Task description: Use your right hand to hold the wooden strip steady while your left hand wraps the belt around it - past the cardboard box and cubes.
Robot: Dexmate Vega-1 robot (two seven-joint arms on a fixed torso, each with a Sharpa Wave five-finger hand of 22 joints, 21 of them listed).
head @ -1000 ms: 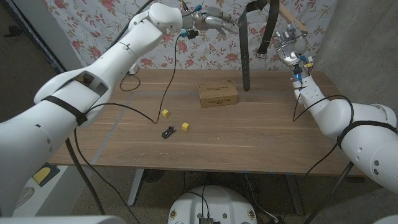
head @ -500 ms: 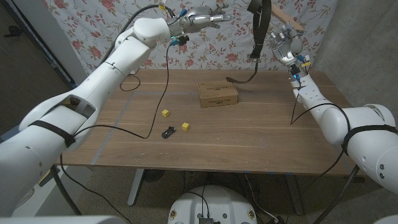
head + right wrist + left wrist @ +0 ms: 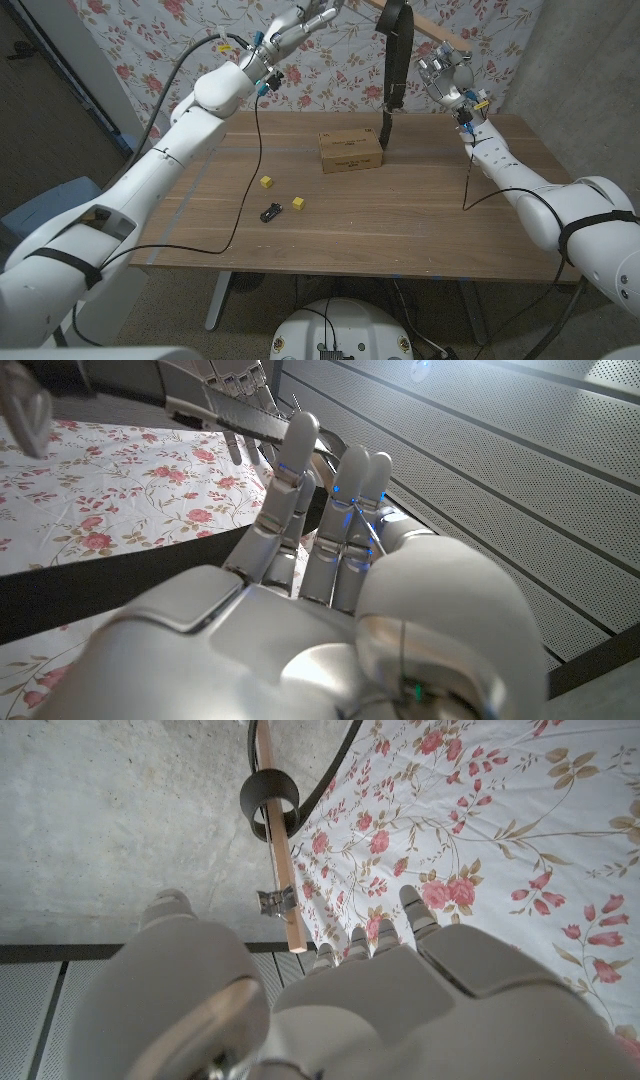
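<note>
Wooden counter [image 3: 420,215], plank grain running across, pale tape lines near its left part. Behind it hangs a floral cloth [image 3: 140,50] with red roses; to the right a bare grey concrete wall [image 3: 575,60]. The left wrist view shows the same cloth against concrete and a perforated grey panel.

On the counter: a cardboard box [image 3: 351,151] near the back centre, two yellow cubes [image 3: 266,182] [image 3: 298,203] in front of it to the left, and a small black object [image 3: 270,212] just beside the nearer cube. A black cable trails across the left half of the surface.

Wooden strip [image 3: 432,27] — raised well above the counter at the back, slanting down toward the right hand [image 3: 445,77]. That hand is held high with fingers upright; in the right wrist view its fingers [image 3: 345,500] reach toward the dark belt and strip, and they clasp the end of the strip.

Belt [image 3: 394,60] — draped over the strip, its black length hanging down to the counter just right of the box. In the left wrist view it forms a loop [image 3: 270,805] around the strip [image 3: 280,870].

Left hand [image 3: 305,20] is raised near the top of the cloth, fingers spread apart, holding nothing, clear of the belt
</note>
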